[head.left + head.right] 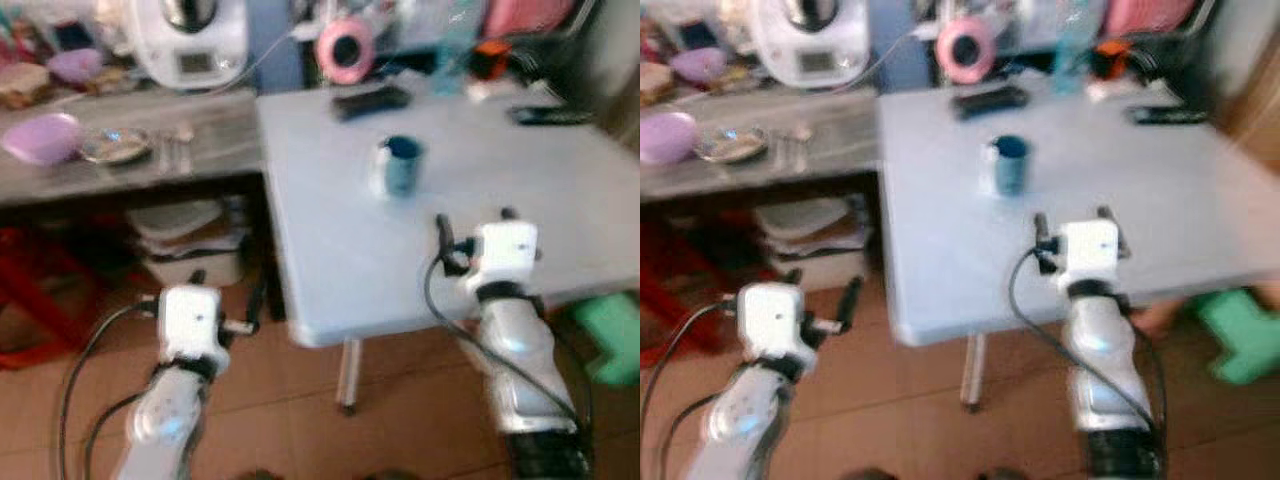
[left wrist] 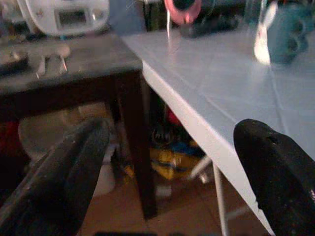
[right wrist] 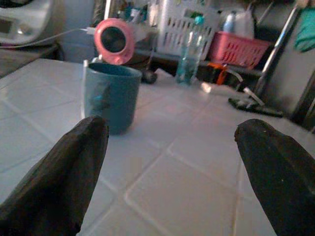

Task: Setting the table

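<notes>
Domestic interior, head views blurred. From the left: a dark wooden side table (image 1: 120,165) carries a purple bowl (image 1: 42,137), a metal plate (image 1: 115,145) and what appears to be cutlery (image 1: 172,150), with a white appliance (image 1: 190,40) behind. The left gripper (image 1: 240,315) hangs just above table height over the tiled floor, off the near-left corner of the white table (image 1: 340,290); its fingers stand spread, with nothing between them.

Centre: a blue mug (image 1: 400,165) stands upright on the white table, well in from the near edge. It is teal, plain-sided, with something pale against its left side; what that is cannot be told.

Right: the right gripper (image 1: 475,222) is over the near part of the white table, fingers spread wide and empty. The mug lies ahead of these jaws and to their left, apart from them, its long axis vertical.

Judgement: the right arm is the nearer for any move on the mug.
</notes>
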Robot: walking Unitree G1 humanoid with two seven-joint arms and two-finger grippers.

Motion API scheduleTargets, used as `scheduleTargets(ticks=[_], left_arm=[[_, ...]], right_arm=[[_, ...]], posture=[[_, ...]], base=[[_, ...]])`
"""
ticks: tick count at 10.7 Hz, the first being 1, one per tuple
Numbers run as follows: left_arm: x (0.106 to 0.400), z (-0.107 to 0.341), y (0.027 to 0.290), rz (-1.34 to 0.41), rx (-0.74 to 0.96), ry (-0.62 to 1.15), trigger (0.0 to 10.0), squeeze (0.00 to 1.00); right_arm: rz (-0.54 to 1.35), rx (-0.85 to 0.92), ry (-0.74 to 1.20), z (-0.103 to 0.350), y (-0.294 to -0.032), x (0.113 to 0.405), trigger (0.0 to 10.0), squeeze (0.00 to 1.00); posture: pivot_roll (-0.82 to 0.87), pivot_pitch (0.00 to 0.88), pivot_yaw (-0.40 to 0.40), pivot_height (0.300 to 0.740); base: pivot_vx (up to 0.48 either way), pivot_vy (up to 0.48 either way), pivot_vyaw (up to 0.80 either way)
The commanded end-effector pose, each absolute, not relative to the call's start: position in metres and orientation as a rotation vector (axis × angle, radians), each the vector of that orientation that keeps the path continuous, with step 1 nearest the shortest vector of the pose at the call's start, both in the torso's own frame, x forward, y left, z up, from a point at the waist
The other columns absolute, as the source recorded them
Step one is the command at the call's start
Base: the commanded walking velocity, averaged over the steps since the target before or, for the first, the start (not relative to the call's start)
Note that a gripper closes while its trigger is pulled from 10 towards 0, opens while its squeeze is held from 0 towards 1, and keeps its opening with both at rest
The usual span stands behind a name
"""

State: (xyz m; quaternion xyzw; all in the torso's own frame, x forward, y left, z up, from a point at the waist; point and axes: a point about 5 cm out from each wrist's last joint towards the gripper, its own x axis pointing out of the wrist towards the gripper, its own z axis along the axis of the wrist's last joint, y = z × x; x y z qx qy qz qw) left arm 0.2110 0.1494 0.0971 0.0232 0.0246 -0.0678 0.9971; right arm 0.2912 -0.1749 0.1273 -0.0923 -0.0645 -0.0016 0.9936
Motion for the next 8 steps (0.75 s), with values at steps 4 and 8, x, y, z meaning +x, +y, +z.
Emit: scheduleTargets(ticks=[4,8], left_arm=[[0.2140,0.1024,0.1509,-0.140,0.078,0.047,10.0,0.00],[0.2146,0.1011,0.1556,-0.089,0.107,0.061,10.0,0.00]], right_arm=[[-0.004,-0.188,-0.155,0.1312,-0.1723,0.2924,10.0,0.00],[0.007,-0.212,-0.170,0.1338,-0.1708,0.2933,10.0,0.00]], posture=[[0.05,0.052,0.073,0.740],[0.05,0.063,0.075,0.740]], base=[[0.396,-0.160,0.00],[0.219,0.000,0.36]])
